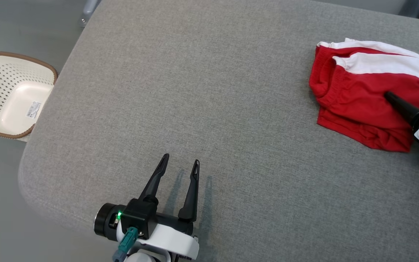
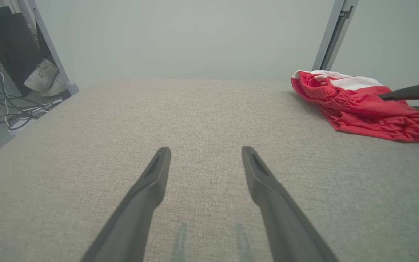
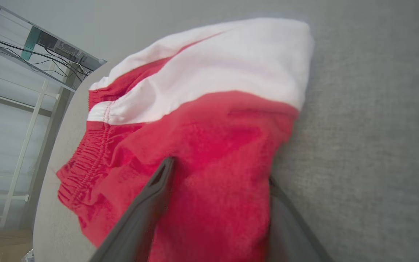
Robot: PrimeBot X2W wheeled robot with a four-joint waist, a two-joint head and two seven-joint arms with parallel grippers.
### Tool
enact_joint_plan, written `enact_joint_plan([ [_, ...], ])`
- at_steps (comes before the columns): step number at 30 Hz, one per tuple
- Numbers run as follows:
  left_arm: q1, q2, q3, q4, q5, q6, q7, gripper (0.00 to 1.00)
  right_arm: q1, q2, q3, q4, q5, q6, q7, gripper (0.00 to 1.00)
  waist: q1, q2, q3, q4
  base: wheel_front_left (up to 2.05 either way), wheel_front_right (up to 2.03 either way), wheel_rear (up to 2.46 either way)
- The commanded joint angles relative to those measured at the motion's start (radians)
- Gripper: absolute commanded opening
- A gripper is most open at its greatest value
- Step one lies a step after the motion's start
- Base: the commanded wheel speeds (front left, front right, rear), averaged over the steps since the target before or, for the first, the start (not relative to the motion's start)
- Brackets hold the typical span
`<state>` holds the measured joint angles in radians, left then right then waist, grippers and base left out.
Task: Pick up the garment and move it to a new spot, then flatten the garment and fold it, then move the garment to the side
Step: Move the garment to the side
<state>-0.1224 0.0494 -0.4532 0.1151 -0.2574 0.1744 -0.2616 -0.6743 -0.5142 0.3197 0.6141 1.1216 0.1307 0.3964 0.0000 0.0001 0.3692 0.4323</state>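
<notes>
Spread right end effector [image 3: 219,169] straddles the garment [image 1: 355,98] (red half); left end effector [image 1: 180,160], also spread, sits well apart from it.

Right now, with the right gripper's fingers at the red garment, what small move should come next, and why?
Probably close the right gripper on the garment. Its jaws stand open with red cloth between them, one finger on top, so nothing is gripped yet. The left gripper is open over bare table, well away.
</notes>
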Motion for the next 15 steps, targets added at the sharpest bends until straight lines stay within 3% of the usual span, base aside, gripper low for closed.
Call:
enact_joint_plan([
  [1,-0.013,0.003,0.001,-0.001,-0.007,0.005,-0.004,1.0,0.006,0.013,0.012,0.015,0.009,0.0,0.013,1.0,0.0,-0.0001,0.003,0.005,0.0,0.0,0.0],
  [10,-0.017,0.003,-0.006,-0.007,-0.009,0.014,-0.004,1.0,-0.036,0.03,0.072,0.047,0.03,0.0,0.01,1.0,0.0,-0.0001,0.013,0.018,0.0,0.0,0.0],
  [11,-0.018,0.003,-0.007,-0.007,-0.009,0.013,-0.004,1.0,-0.041,0.026,0.081,0.048,0.025,0.0,0.005,0.34,0.0,-0.0001,0.014,0.018,0.0,0.0,0.0],
  [12,-0.02,0.003,-0.007,-0.008,-0.01,0.014,-0.004,1.0,-0.045,0.021,0.088,0.049,0.017,0.0,-0.004,0.0,0.0,-0.0001,0.015,0.018,0.0,0.0,0.0],
  [15,-0.024,0.003,-0.006,-0.01,-0.008,0.016,-0.004,1.0,-0.054,0.005,0.112,0.047,0.006,0.0,-0.039,0.0,0.0,-0.0001,0.014,0.013,0.0,0.0,0.0],
])
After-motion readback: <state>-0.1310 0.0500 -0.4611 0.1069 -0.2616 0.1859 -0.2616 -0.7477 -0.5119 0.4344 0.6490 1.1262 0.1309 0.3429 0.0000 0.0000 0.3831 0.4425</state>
